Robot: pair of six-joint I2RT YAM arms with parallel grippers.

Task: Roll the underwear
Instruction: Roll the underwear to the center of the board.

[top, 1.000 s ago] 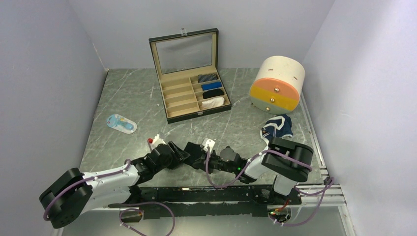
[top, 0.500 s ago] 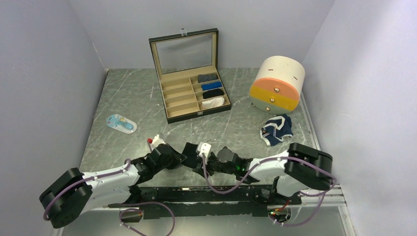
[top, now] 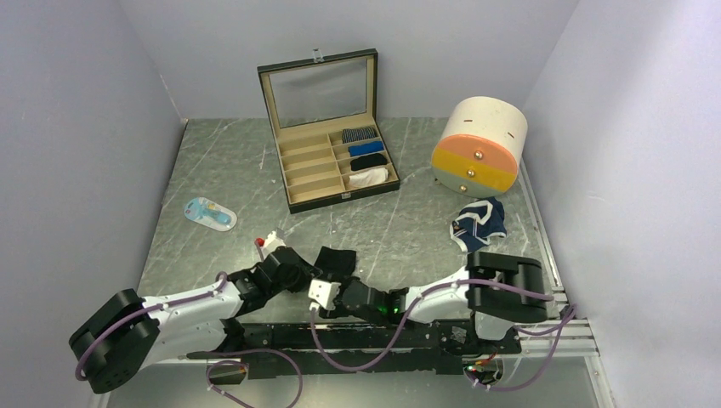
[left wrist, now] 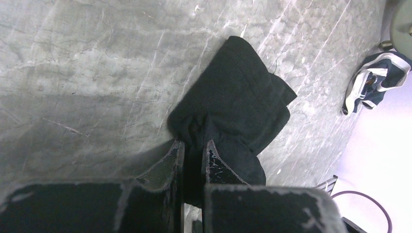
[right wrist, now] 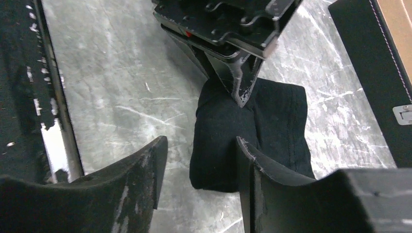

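Observation:
The black underwear (top: 337, 258) lies folded on the table near the front edge, seen close up in the left wrist view (left wrist: 238, 107) and the right wrist view (right wrist: 252, 131). My left gripper (left wrist: 193, 145) is shut on a pinched fold at the cloth's near end; its fingers (right wrist: 239, 87) come down onto it. My right gripper (right wrist: 200, 145) stands open just short of the cloth's near edge, one finger beside it, holding nothing. From above, the left gripper (top: 316, 269) and right gripper (top: 338, 282) meet at the cloth. The navy underwear with white trim (top: 479, 223) lies crumpled at the right (left wrist: 371, 82).
An open black box (top: 299, 170) with rolled cloths in its right compartments stands at the back, its corner (right wrist: 374, 73) close to the cloth. A round cream cabinet with orange and yellow drawers (top: 479, 144) is at the back right. A small blue-white object (top: 210, 212) lies left.
The left gripper has shut on the black underwear. The right gripper has opened, and it has turned at the cloth's near side.

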